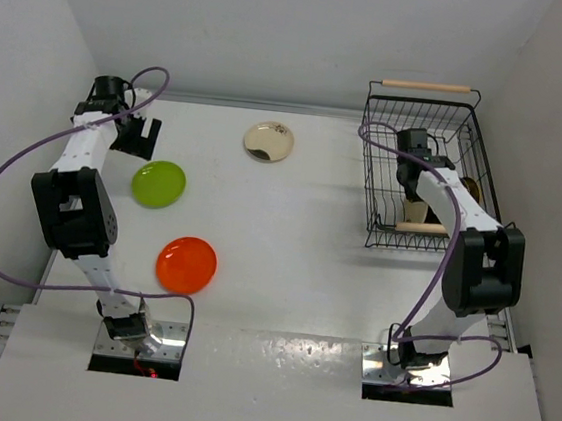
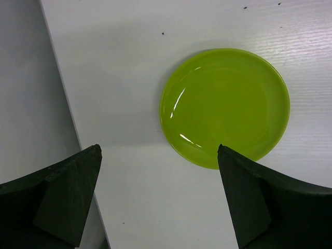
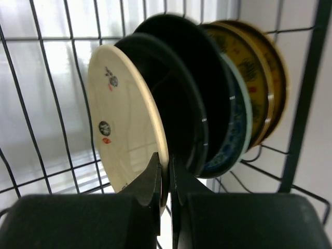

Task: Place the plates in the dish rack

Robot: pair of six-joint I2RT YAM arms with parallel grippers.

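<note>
Pinching the stiff, likely slippery, breakable cream plate [image 3: 122, 119] by its rim, the right claw [image 3: 166, 176] sits closed; left claw [image 2: 158, 148] gapes empty.

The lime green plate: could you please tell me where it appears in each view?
Top external: the lime green plate lies flat on the table, left of centre, beside the left gripper.
Left wrist: it fills the upper right, beyond the open left gripper.
Right wrist: not in it.
Shared landmark: the left gripper, next to the plate in both of those views.
</note>
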